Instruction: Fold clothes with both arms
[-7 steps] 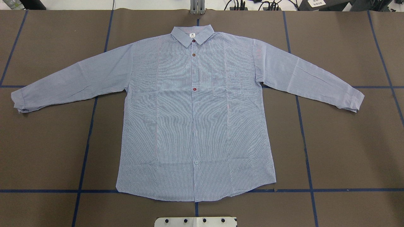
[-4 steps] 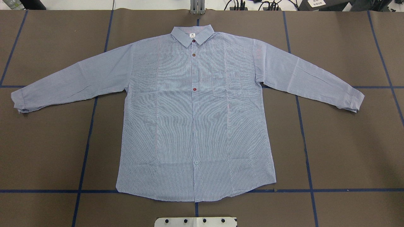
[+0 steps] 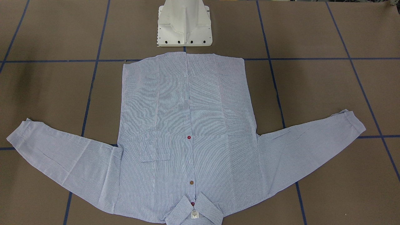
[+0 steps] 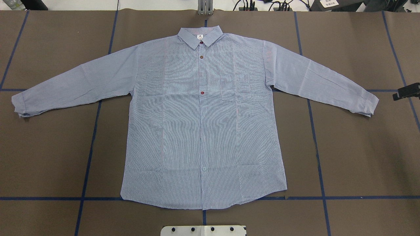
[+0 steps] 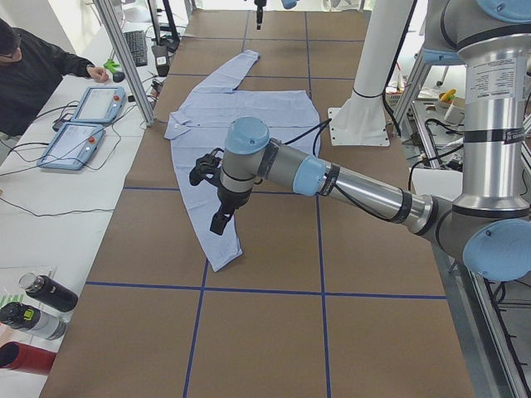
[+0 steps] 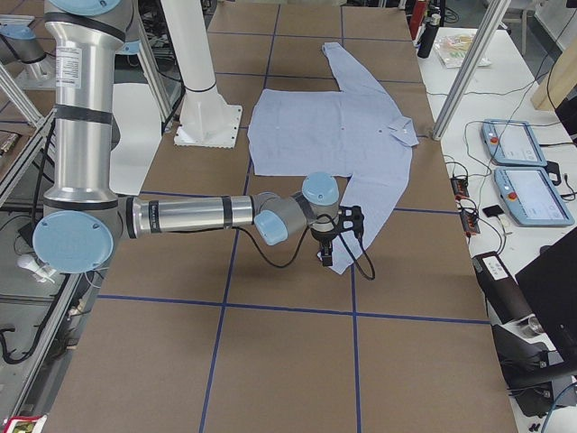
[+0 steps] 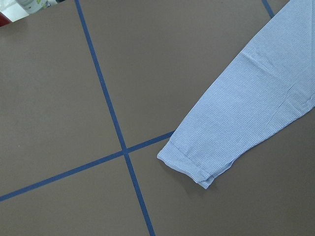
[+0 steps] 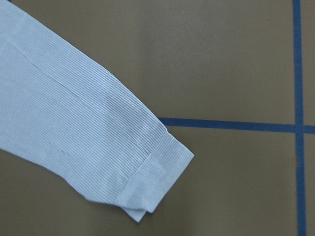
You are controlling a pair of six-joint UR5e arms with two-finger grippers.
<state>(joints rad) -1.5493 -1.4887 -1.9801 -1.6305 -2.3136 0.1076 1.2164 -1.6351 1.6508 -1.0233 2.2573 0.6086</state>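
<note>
The light blue striped shirt (image 4: pixel 203 124) lies flat and face up, buttoned, with the collar at the far side and both sleeves spread out. My left gripper (image 5: pixel 218 222) hangs above the left sleeve's cuff (image 4: pixel 21 105); it shows only in the exterior left view, so I cannot tell its state. The left wrist view looks down on that cuff (image 7: pixel 192 164). My right gripper (image 6: pixel 327 257) hovers just past the right cuff (image 4: pixel 369 103). Only a black part of the right gripper (image 4: pixel 406 92) enters the overhead view, so its state is unclear. The right wrist view shows the right cuff (image 8: pixel 157 182) but no fingers.
The brown table cover carries a grid of blue tape lines (image 4: pixel 315 131). The white pedestal base (image 3: pixel 184 25) stands just in front of the shirt's hem. A seated person (image 5: pixel 33 75), two teach pendants (image 5: pixel 83 124) and bottles (image 5: pixel 37 307) are along the operators' side.
A black part of the right gripper has come into the overhead view at its right edge, near the right cuff. The shirt has not moved.
</note>
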